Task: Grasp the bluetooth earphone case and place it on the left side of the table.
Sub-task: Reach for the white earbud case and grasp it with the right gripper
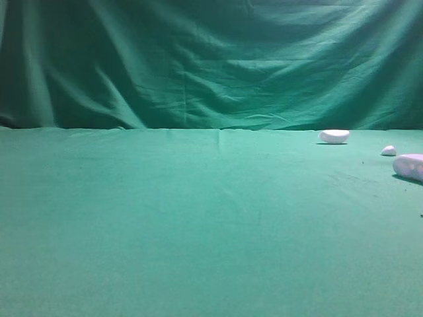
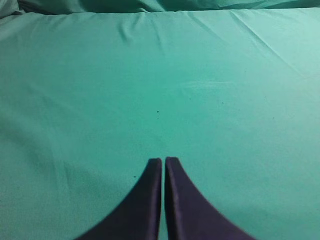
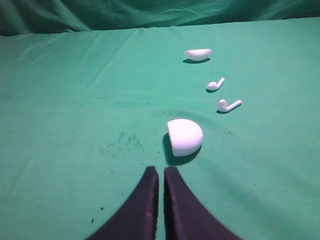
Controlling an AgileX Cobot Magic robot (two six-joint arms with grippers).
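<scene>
On the right edge of the surface, the bluetooth earphone case is lying, just ahead of the right tool, whose jaws are sitting pressed together, empty. Left tool is likewise hovering closed over bare cloth. Two loose earbuds are resting beyond the case.

A staged recording set: green cloth table before a draped green curtain (deeply folded).
</scene>
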